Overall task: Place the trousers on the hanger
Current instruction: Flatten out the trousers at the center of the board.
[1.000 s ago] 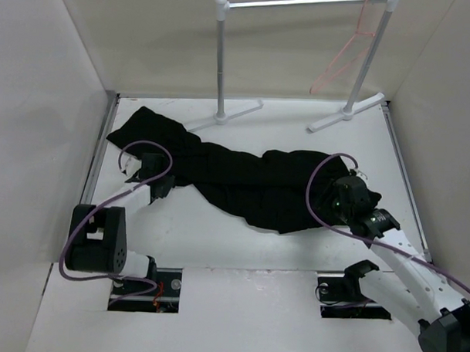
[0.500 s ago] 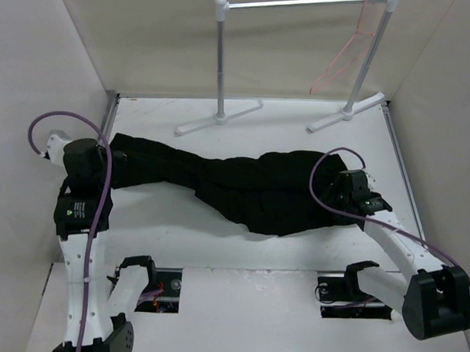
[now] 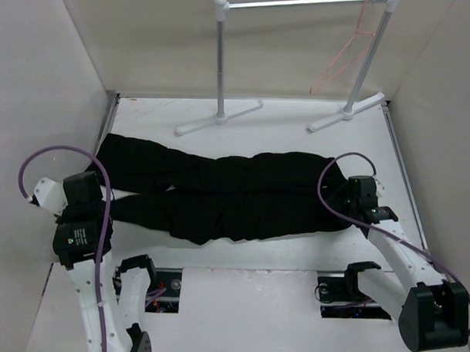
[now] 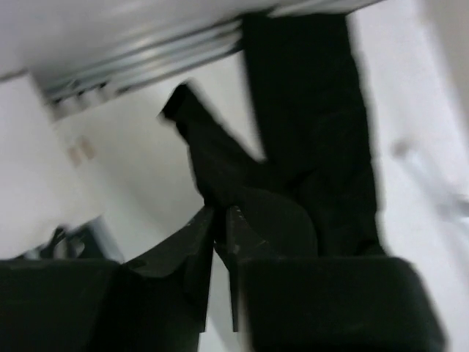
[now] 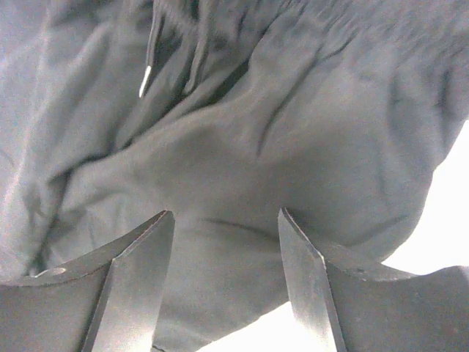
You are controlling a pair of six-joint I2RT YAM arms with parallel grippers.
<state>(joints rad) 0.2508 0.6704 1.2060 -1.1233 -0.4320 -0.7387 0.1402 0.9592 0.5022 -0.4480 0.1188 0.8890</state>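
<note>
White bench point(image 3: 221, 137) carries trousers point(image 3: 219, 192); left hand point(image 4: 220, 217) pinches a leg, blurred; right hand point(image 5: 223, 242) gapes above waist; hanger point(image 3: 332, 64) on the rail.

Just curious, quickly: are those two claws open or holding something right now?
Left gripper: closed on a leg end of the trousers.
Right gripper: open over the trousers' waist, holding nothing.

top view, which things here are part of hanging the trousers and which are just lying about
Part of the job: trousers, spread flat; hanger, hung on the rail; left gripper, shut on a leg end; right gripper, open over the waist.
Just there: clothes rail; purple cables.
</note>
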